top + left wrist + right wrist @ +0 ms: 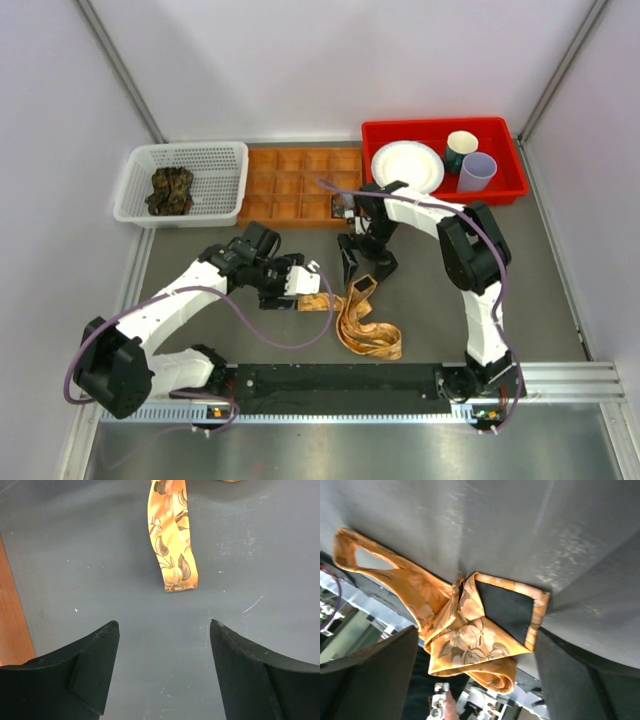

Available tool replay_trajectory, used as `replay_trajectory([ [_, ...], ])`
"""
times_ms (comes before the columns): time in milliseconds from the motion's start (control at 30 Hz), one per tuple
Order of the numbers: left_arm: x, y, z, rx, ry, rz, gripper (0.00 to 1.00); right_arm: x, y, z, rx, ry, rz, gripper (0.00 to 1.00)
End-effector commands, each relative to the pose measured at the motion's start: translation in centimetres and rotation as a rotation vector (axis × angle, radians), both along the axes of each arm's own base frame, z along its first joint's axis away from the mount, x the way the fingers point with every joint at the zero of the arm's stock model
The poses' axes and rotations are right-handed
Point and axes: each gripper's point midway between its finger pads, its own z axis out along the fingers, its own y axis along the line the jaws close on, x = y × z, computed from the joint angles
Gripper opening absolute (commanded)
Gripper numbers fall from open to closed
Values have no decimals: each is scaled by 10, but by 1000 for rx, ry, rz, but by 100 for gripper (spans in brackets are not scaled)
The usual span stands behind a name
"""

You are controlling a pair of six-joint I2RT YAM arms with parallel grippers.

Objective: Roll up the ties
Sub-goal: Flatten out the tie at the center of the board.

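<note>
One orange tie (367, 325) with a pale flower print lies crumpled on the grey table between the arms. Its narrow end (172, 545) lies flat just beyond my left gripper (164, 625), which is open with bare table between its fingers. My right gripper (477, 630) hangs open over the tie's wide end (485, 640), which is folded back so its dark lining (505, 607) shows. The jaws stand either side of that fold. From above, the right gripper (367, 268) is over the tie's far end and the left gripper (312, 290) is at its left. A dark tie (171, 190) lies bundled in the white basket (225, 155).
A brown compartment tray (290, 195) sits behind the grippers, its edge (10, 625) at the left of the left wrist view. A red bin (385, 135) at the back right holds a white plate (407, 165) and two cups (468, 160).
</note>
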Motion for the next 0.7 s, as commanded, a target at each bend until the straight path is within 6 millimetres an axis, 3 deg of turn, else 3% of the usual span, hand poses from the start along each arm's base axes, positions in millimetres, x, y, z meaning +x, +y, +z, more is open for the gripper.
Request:
replay_trajectory([
  [0,-7,-1,3,-18,14,-13,74,5,23,10,68,-18,-6,86],
  [133,-5,-4,3,-21,14,-13,70,1,24,0,54,6,-6,77],
  [300,-3,-5,-1,-16,26,-8,68,0,26,-10,16,10,12,46],
  [367,-1,-5,-2,-15,22,-2,68,3,29,-8,21,3,15,46],
  [433,-2,-4,-3,-16,25,5,68,3,30,-7,31,10,22,52],
  [500,-3,-4,-3,-15,26,6,68,1,30,-4,47,9,53,46],
  [533,-3,-3,-4,-15,31,13,68,2,31,-1,54,-3,59,30],
  [600,-4,-4,-5,-22,30,11,68,0,31,2,81,-2,81,15],
  [633,-4,-5,-5,-26,35,14,68,0,31,4,86,-1,89,0],
  [667,-5,-6,-5,-34,41,11,68,-2,30,6,90,8,95,0],
])
